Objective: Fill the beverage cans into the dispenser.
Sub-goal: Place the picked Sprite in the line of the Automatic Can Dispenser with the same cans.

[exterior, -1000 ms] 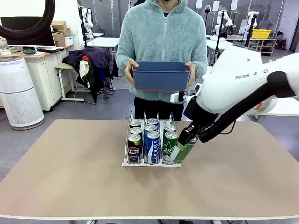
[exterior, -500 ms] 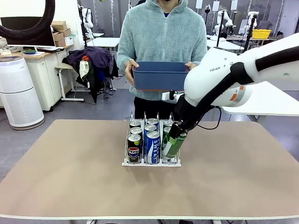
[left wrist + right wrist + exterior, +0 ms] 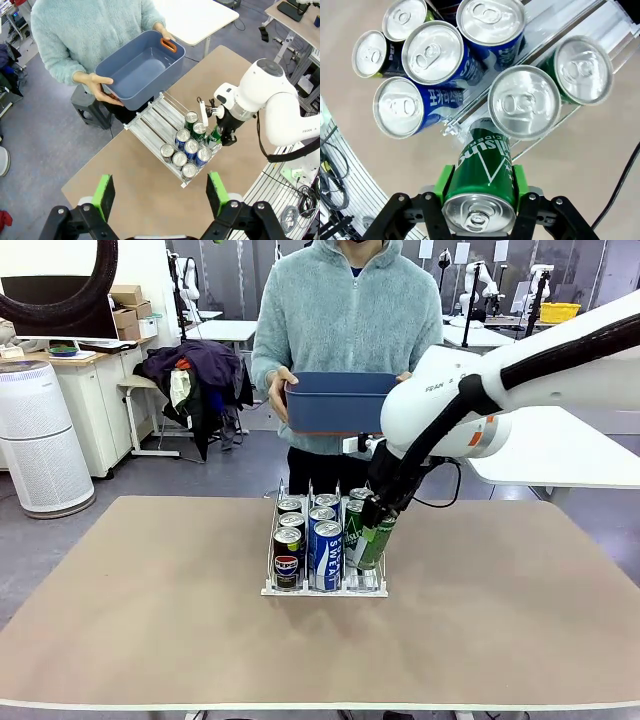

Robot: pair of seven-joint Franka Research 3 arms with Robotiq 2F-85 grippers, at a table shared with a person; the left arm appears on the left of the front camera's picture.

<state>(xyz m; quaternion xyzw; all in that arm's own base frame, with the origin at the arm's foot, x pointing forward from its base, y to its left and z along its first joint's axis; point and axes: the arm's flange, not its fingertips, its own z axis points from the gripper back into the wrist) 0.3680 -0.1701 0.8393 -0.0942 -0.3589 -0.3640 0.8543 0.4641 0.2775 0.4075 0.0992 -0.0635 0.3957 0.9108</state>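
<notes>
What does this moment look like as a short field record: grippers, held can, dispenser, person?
right gripper: shut on a green can, held tilted at the near end of the dispenser's right lane
left gripper: open, high above the table, holding nothing
dispenser: three lanes; black cans left, blue-and-white cans middle, green cans right
cans standing in the dispenser: seven tops counted in the right wrist view
person: at the far side, both hands holding a blue bin, which looks empty from the left wrist view

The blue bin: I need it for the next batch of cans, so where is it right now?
In the front view the blue bin is off the table, held in both of the person's hands at the far side, above and behind the dispenser.
</notes>
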